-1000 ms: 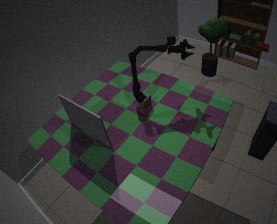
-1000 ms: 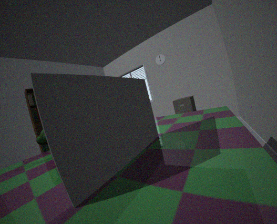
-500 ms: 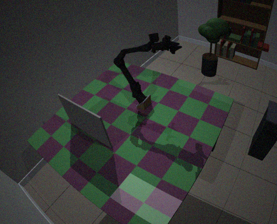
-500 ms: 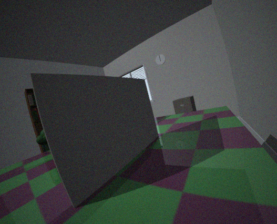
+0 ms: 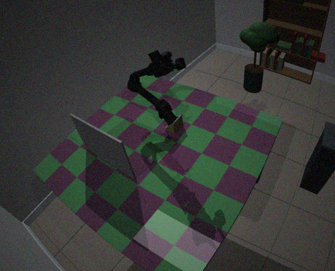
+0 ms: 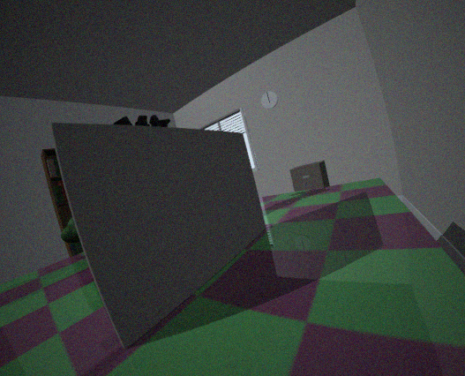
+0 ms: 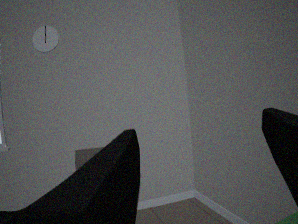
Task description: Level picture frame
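Fingers (image 5: 155, 56) (image 6: 123, 121) spread with nothing between them, I'm up beyond the grey panel (image 5: 105, 147) (image 6: 167, 216), well apart from it, and the picture frame is out of my sight, so I can't place it against that panel

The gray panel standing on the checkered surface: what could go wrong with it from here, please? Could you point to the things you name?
The arm (image 5: 147, 95) reaches above the checkered surface (image 5: 201, 140) (image 6: 356, 300) near the gray panel (image 5: 104, 146) (image 6: 162, 221), so a low swing might knock it. The panel is thin and upright, so a push could perhaps topple it.
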